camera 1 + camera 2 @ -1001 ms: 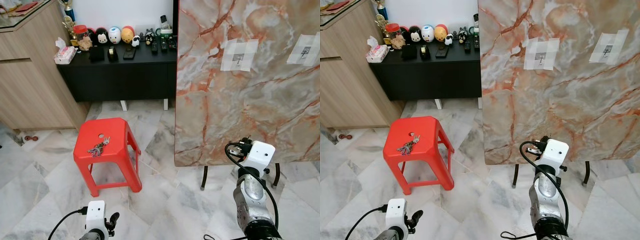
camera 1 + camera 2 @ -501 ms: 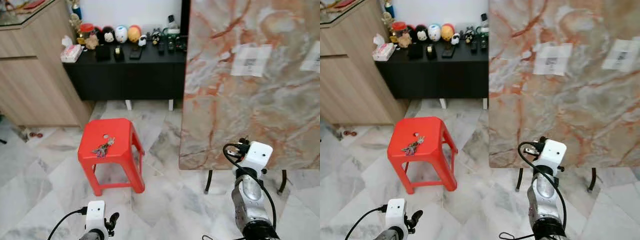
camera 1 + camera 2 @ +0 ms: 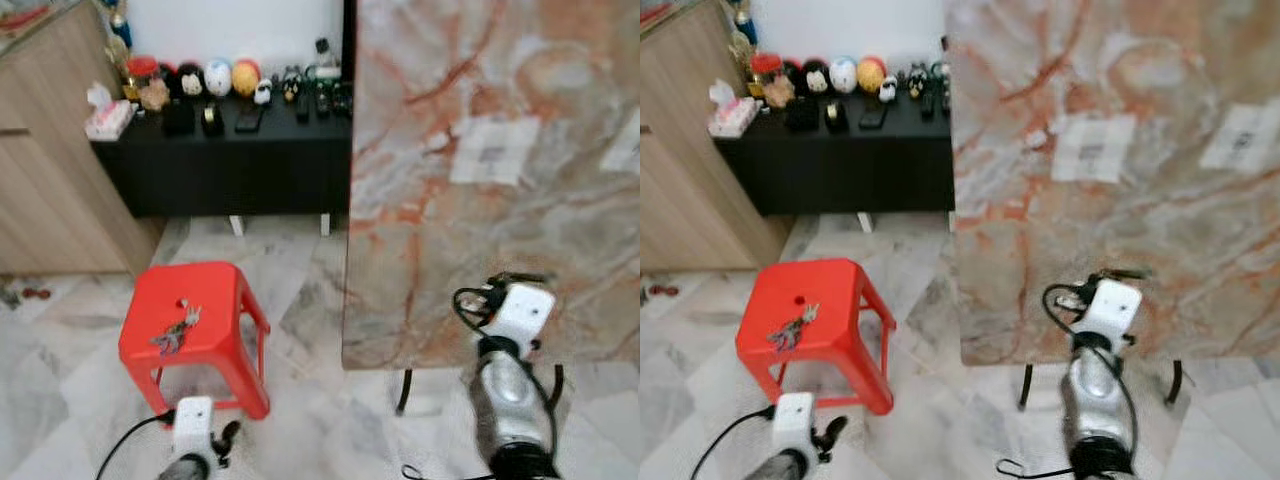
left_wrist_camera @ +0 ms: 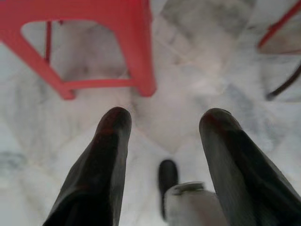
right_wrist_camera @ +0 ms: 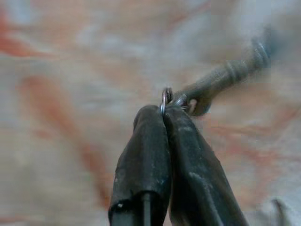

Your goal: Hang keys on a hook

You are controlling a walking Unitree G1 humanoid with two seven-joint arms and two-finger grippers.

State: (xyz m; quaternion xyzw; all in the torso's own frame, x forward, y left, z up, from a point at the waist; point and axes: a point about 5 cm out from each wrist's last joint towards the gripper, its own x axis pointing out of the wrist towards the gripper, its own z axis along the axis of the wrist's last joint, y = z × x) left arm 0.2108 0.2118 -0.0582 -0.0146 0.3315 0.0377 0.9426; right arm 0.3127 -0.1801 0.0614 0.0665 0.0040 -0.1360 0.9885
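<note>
My right gripper (image 5: 164, 109) is shut on a metal key ring, and a key (image 5: 225, 74) sticks out past its fingertips. In the head views the right arm (image 3: 512, 318) is held up in front of a marble-patterned board (image 3: 420, 250). Two small hooks sit on the board under taped patches, one (image 3: 493, 152) above the arm and another (image 3: 630, 140) at the right edge. A second bunch of keys (image 3: 175, 333) lies on a red plastic stool (image 3: 215, 300). My left gripper (image 4: 164, 123) hangs open low over the floor, near the stool's legs (image 4: 141, 56).
A low black cabinet (image 3: 230, 160) with toy figures and remotes stands against the back wall. A wooden cabinet (image 3: 50, 170) fills the left side. The board rests on thin black legs (image 3: 403, 390) on the marble floor (image 3: 310, 420).
The whole picture has shifted and blurred, so the camera has moved. The right gripper stays up before the board with the key ring. The keys on the stool lie as before.
</note>
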